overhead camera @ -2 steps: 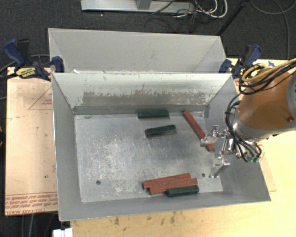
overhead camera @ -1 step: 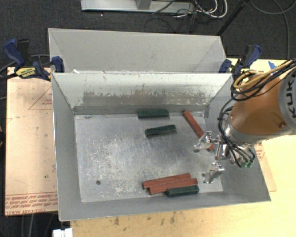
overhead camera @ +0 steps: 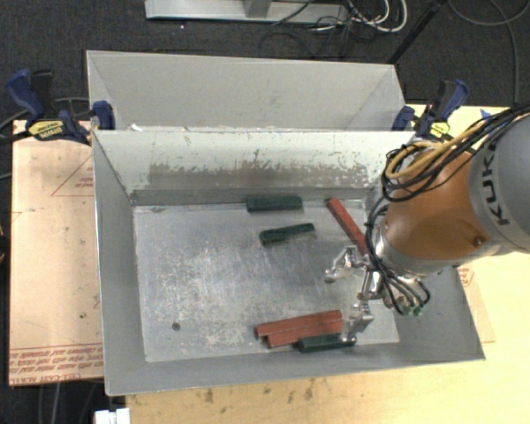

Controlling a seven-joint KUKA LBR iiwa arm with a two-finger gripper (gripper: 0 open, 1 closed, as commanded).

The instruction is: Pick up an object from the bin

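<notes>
So your claw is down low in the right side of the bin, and it looks spread wide to me. One metal finger sticks out toward the middle of the bin and the other points at the near wall, with bare bin floor between them, so it's not gripping anything.

The closest thing is the flat red-brown block, lying lengthwise near the front wall. The nearer finger's tip sits right at that block's right end, but I honestly can't tell if it's touching. Tucked against the block's front edge is a dark green bar, and that fingertip is right above its right end too.

Other stuff: a thin red-brown stick lies at a slant just behind the claw, partly hidden by the orange wrist cover. A second green bar lies out in the open mid-bin, and a third green bar sits against the back wall, both well apart from the claw.
</notes>
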